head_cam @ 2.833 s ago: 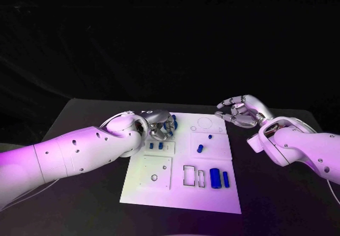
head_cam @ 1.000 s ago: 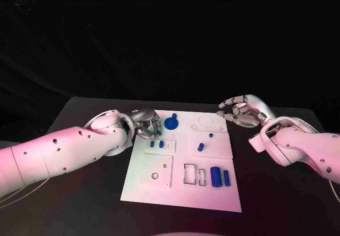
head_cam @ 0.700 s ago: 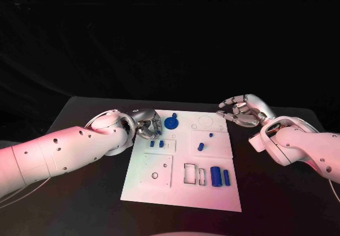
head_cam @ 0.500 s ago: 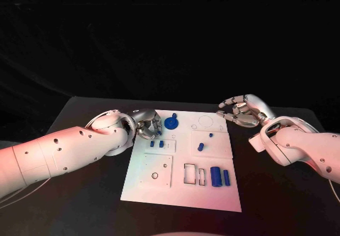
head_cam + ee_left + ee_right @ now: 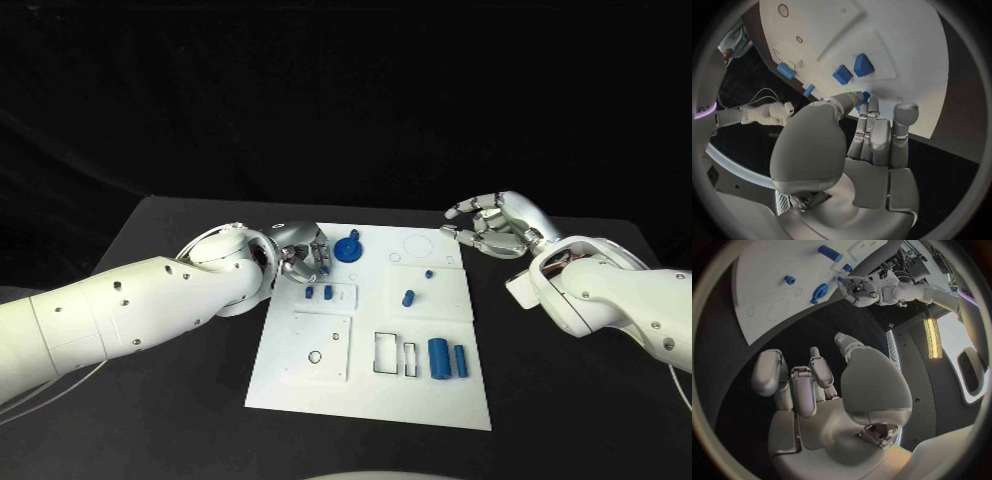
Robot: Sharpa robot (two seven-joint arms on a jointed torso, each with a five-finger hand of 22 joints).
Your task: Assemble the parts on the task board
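The left hand (image 5: 303, 259), fingers curled on a small blue part, sat just beside the round blue part (image 5: 348, 247); the right hand (image 5: 493, 227), empty, hung well apart.

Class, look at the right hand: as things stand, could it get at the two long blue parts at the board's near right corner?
Probably yes. The right hand is empty, hovering off the board's far right edge. The two long blue parts lie uncovered on that side, with nothing between; the left hand is across the board.

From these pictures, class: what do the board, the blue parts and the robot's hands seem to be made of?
Board: probably matt white plastic, flat with no glare. Blue parts: likely moulded plastic, evenly coloured. Left hand and right hand: silver, metal-looking with a soft sheen; could be coated plastic.
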